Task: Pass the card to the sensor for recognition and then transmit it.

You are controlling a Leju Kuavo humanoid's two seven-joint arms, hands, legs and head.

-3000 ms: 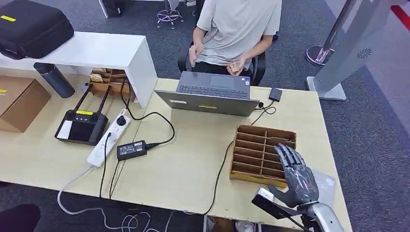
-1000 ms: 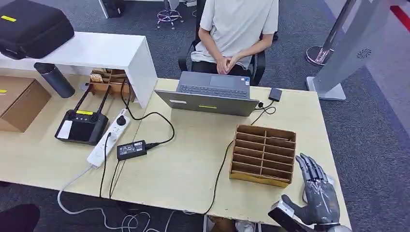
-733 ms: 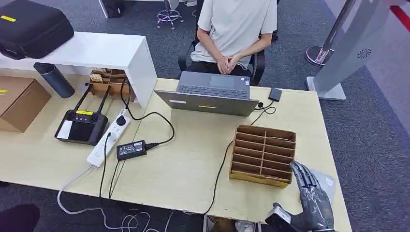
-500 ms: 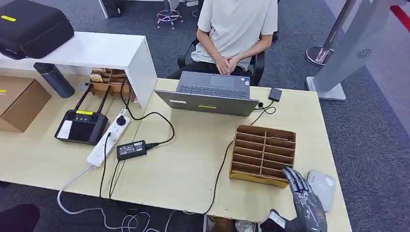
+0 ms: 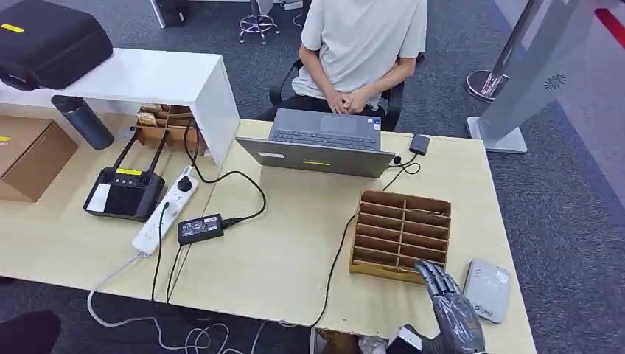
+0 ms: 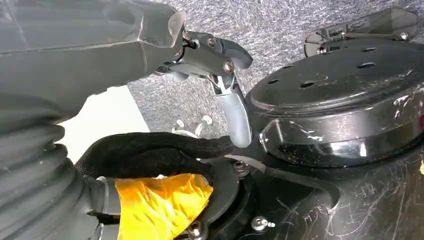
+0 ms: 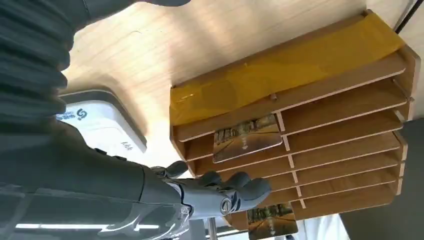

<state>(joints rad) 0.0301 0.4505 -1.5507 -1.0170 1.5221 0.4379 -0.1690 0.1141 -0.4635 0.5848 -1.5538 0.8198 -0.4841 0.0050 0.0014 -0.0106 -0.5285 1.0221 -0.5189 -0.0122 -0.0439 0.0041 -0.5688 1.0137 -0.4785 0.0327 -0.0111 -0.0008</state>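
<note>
Head view, itemised. A pale wooden worktop (image 5: pixel 295 251) is seen, on which a slotted wooden organizer (image 5: pixel 400 234) is set toward the robot's right. Just beside it, on the side toward the worktop's right edge, a grey-white sensor (image 5: pixel 487 289) is laid flat. The right hand (image 5: pixel 449 313) is placed at the organizer's near right corner, fingers stretched forward and slightly apart, with nothing held; the fingertips are close to the organizer's front edge (contact cannot be judged).

Right wrist view: the right hand's dark fingers (image 7: pixel 235 187) are extended in front of the organizer's open slots. One card (image 7: pixel 246 136), printed with a yellowish picture, is lodged in a slot near the taped face of the organizer; a second card (image 7: pixel 270 219) of like print is seen farther along the slots, beyond the fingertips. Neither card is touched by the hand.

Left wrist view: the left hand (image 6: pixel 220 95) is seen with a grey thumb and darker finger parts. Whether its fingers are spread or closed cannot be told.

Further items on the worktop: an open laptop (image 5: pixel 318 144) at the far edge, a black remote controller (image 5: pixel 124 192), a white power strip (image 5: pixel 165 211) and a black power adapter (image 5: pixel 200 228). A person (image 5: pixel 361 44) in a light shirt is seated behind the laptop, hands clasped.
</note>
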